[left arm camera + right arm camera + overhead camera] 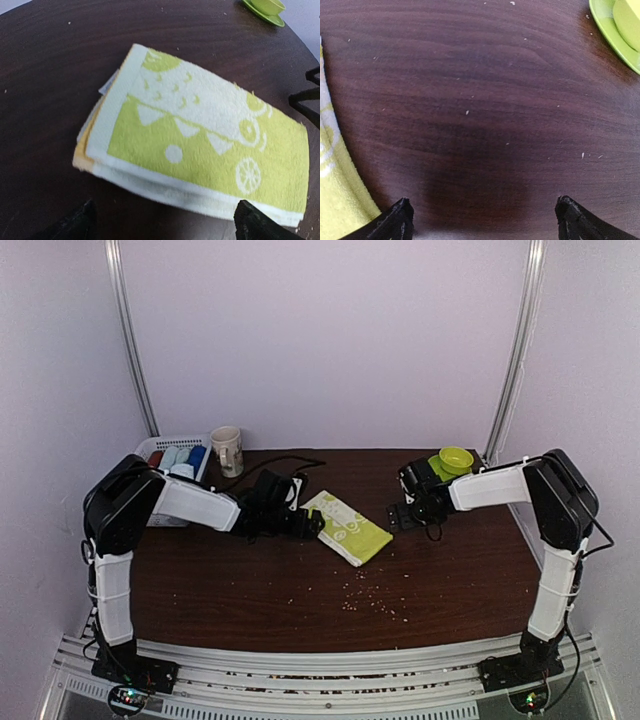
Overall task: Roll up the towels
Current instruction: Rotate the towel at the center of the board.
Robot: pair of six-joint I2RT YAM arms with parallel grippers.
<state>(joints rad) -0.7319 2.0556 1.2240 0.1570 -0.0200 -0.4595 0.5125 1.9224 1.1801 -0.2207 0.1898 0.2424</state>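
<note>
The yellow-green towel [347, 527] is seen lying flat in the middle of the table [250, 590], folded into a layered oblong with its printed side up. No turn of a roll is started at either end, so the rolling of this towel is judged not yet begun. The left fingers [75, 225] are held spread wide, low over the table just beside the long folded edge that faces them, with nothing between them. Taking hold of that edge is judged to be the step in hand. The right fingers [395, 222] are likewise spread and empty, set over bare wood near the towel's other side and apart from it. No long pale towel is made out on the table. Pale and blue shapes are seen in the white basket [165, 452] at the far left corner, and they look to be rolled towels. A mug [227, 450] beside the basket, a green cup on a saucer [455, 460] at the far right, and scattered crumbs [370, 602] are found apart from the work.
</note>
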